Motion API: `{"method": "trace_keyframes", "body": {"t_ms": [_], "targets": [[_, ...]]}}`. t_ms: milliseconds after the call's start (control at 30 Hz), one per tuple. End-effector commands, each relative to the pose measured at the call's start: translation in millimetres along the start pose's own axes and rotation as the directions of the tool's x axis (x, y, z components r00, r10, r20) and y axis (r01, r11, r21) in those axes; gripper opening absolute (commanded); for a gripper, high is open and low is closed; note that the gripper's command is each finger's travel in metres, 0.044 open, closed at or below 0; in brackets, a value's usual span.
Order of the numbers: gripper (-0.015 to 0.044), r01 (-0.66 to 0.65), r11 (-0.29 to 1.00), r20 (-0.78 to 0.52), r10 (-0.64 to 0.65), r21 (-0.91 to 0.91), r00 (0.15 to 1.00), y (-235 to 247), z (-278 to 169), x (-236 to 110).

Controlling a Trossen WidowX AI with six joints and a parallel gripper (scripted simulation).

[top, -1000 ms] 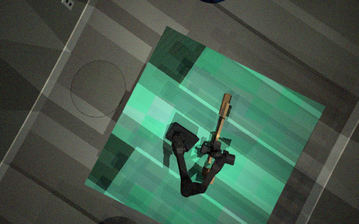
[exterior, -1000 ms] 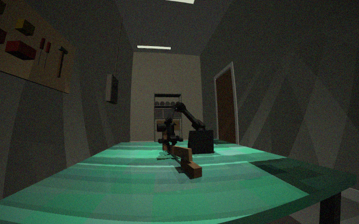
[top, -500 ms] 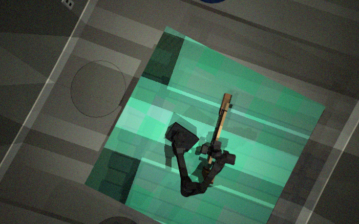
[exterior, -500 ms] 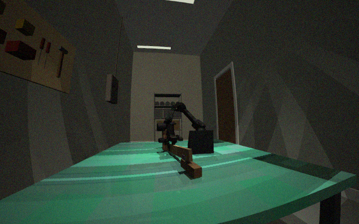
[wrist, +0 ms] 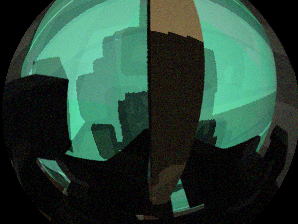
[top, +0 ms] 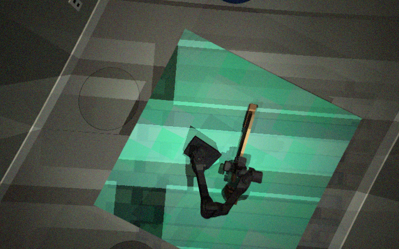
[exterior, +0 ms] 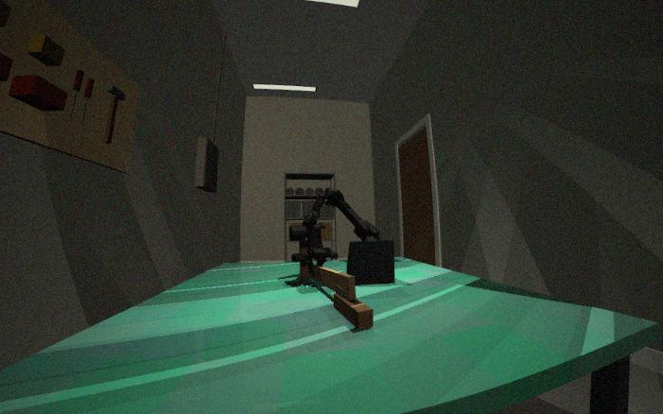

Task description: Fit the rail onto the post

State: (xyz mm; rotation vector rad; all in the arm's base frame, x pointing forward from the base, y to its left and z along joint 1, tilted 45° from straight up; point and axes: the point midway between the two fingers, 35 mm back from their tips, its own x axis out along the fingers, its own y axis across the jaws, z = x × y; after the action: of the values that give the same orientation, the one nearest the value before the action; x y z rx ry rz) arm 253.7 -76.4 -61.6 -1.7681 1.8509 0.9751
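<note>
Jaws clamped narrow on the bed rail [top: 245,136], near its post end.

Gripper [top: 237,168] sits over the near end; the post and pegs are hidden under the wrist, so I cannot tell how the holes line up. Rail's long axis runs away from the arm across the green tabletop [top: 303,138], far end on the footboard block [exterior: 358,311], near end looking lower. Grasp looks done; next is probably lift the near end level, line up the holes, push along the axis onto the pegs.
</note>
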Motion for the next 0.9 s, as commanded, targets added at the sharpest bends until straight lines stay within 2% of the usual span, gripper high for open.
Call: {"method": "trace_keyframes", "body": {"t_ms": [0, 867], "targets": [[0.0000, 0.017, 1.000, 0.012, -0.017, 0.001, 1.000, -3.8, 1.2, -7.6], [0.0000, 0.017, 1.000, 0.013, -0.017, 0.001, 1.000, -4.1, 1.2, -20.7]]}}
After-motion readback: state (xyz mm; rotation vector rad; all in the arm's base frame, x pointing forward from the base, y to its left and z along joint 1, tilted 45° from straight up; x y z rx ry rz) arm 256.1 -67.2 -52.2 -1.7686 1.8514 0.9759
